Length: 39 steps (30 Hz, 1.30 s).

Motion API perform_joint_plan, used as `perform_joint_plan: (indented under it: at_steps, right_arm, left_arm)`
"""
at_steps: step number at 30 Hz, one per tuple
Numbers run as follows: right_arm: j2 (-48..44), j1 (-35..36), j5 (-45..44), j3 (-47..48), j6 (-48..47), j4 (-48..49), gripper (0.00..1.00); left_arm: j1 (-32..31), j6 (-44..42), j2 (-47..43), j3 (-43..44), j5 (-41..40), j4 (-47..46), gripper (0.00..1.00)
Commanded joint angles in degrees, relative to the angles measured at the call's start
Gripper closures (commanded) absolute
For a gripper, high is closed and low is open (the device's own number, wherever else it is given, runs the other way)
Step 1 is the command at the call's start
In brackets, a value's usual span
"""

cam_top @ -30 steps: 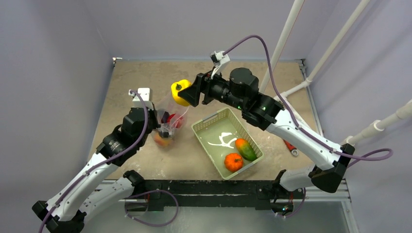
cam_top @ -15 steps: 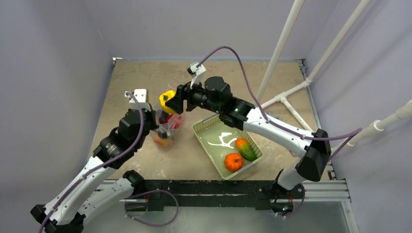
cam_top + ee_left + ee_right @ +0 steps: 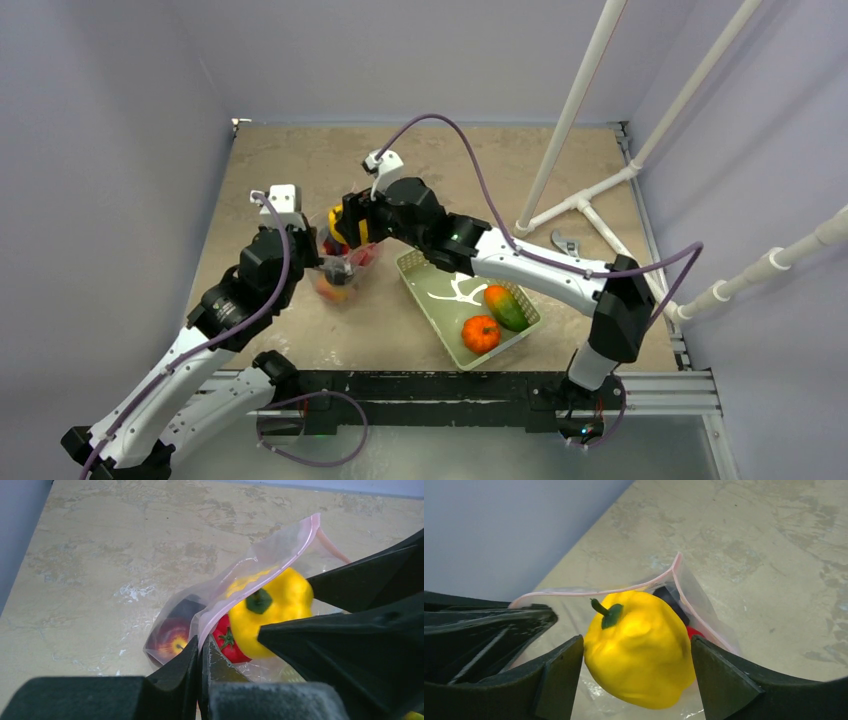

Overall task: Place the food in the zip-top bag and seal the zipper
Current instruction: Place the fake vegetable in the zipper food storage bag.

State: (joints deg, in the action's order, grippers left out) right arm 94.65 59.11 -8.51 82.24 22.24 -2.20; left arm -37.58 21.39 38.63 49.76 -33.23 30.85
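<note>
Zip-top bag [image 3: 343, 268] stands just left of the basket [image 3: 404, 262], mouth up, propped off the table rather than lying flat. Judgement: it is held this way so food can drop in from above.

Left gripper [image 3: 200, 647]: jaws pressed together on the bag's near lip, pinching the film right at the zipper [image 3: 280, 542]. That lifts one side, and the pink strip bows away into an open loop.

Right gripper [image 3: 636, 652]: jaws spread wide, one pad against each flank of the yellow pepper [image 3: 639, 647], stem up. The pepper hangs inside the loop of the mouth, partly below the rim, on the bag side of the basket. I read the hold as intact; release not yet evident.

Already in the bag, beneath the pepper: red tomato [image 3: 227, 642] and a dark red-yellow fruit [image 3: 170, 637].

In the basket: orange pumpkin [image 3: 481, 334] and a green-orange piece [image 3: 507, 307], at its near end.

Judgement: loading step, roughly midway; zipper unsealed.
</note>
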Motion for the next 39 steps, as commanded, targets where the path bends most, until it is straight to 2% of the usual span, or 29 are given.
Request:
perform_joint_plan:
  at_steps: [1,4,7,15,22,27,39]
  right_arm:
    - [2.57,1.20,-7.12,5.48,0.53,-3.85,0.15]
    - [2.87,1.65,-8.25,7.46,1.09,-5.20,0.05]
    - [1.71,1.79,-9.11,8.87,1.80,-6.29,0.01]
    - [-4.47,1.80,-11.49,10.02,3.73,-8.97,0.01]
    - [-8.69,1.80,-14.30,9.88,7.31,-15.61,0.01]
    - [-12.03,1.80,-16.22,7.91,13.52,-23.89,0.02]
    - [-20.78,1.80,-11.97,-4.52,30.42,-41.17,0.10]
  left_arm:
    - [0.11,-0.67,-0.36,-0.17,-1.04,-2.25,1.00]
    - [0.10,-0.61,-0.48,-0.17,-1.04,-2.13,1.00]
    - [0.12,-0.73,-0.32,-0.18,-0.97,-2.20,1.00]
    - [0.06,-0.82,0.04,-0.10,-0.86,-2.37,1.00]
    - [0.09,-0.62,-0.40,-0.19,-1.13,-2.24,1.00]
    - [0.11,-0.64,-0.40,-0.13,-1.22,-2.27,1.00]
    - [0.06,-0.62,-0.41,-0.10,-0.74,-2.36,1.00]
